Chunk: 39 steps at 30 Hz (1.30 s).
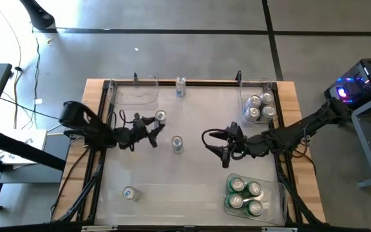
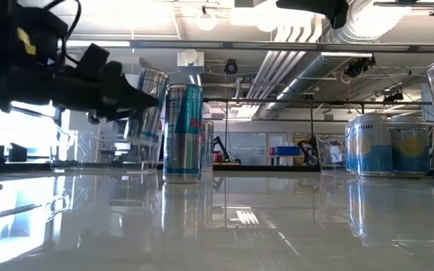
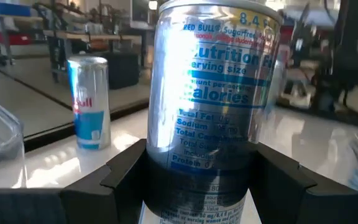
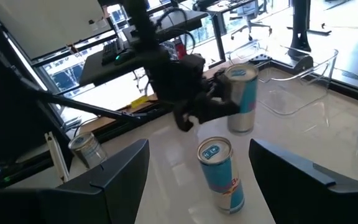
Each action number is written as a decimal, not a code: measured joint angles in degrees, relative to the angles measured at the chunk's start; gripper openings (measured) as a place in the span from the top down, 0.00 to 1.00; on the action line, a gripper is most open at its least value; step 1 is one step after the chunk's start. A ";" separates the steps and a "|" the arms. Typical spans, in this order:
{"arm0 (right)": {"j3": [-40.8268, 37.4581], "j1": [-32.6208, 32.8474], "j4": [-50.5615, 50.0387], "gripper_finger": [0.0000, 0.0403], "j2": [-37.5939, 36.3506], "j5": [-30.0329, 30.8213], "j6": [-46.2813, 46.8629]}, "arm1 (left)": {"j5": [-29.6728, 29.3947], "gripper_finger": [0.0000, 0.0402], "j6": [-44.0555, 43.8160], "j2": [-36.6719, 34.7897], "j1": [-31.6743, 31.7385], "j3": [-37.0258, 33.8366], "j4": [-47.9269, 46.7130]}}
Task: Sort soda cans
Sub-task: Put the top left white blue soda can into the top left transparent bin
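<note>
My left gripper [image 1: 152,131] is at the table's left-middle, shut on a silver-and-blue soda can [image 1: 160,117] that fills the left wrist view [image 3: 213,93]. My right gripper [image 1: 219,151] is open at the table's middle-right, level, pointing left at another blue-and-silver can [image 1: 177,145] that stands on its base a short way ahead of its fingers [image 4: 219,168]. A third can [image 1: 180,87] stands by the far edge. A fourth can [image 1: 129,193] stands on its base near the near-left corner. My left gripper has the can by its lower body [image 3: 197,171], one finger [image 3: 126,168] on each side of it. The fingers come in level from the table's left. In the low view the can [image 2: 151,113] leans slightly; whether its base is off the table I cannot tell.
A clear bin [image 1: 277,96] at the far right holds several silver-white cans. A clear bin [image 1: 277,200] at the near right holds several green cans. A clear bin [image 1: 134,90] with nothing in it sits at the far left. Black rails run along the table's left and right edges.
</note>
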 joint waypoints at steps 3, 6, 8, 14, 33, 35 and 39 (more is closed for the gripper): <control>0.00 0.65 0.03 0.32 0.00 0.00 -0.67 | 2.75 0.46 -1.24 4.07 1.94 1.05 1.47; 0.00 1.10 0.01 0.32 0.02 0.02 -0.67 | 5.85 0.46 -2.56 7.93 2.83 2.67 2.21; 0.00 1.46 -0.01 0.32 0.02 0.23 -0.73 | 6.64 0.46 -2.79 10.01 2.96 3.91 1.88; 0.00 1.51 -0.08 0.32 0.02 0.61 -0.71 | 6.36 0.46 -3.06 13.30 2.96 4.78 2.17; 0.00 1.51 0.04 0.32 0.02 0.63 -0.65 | 4.63 0.37 -8.49 13.20 0.91 -1.01 2.31; 0.00 1.51 0.03 0.32 0.02 0.63 -0.58 | 4.63 0.34 -9.15 13.20 0.91 -1.01 1.75; 0.00 1.51 0.05 0.32 0.02 0.63 -0.47 | 7.94 0.32 -10.15 13.57 0.84 -1.35 -3.15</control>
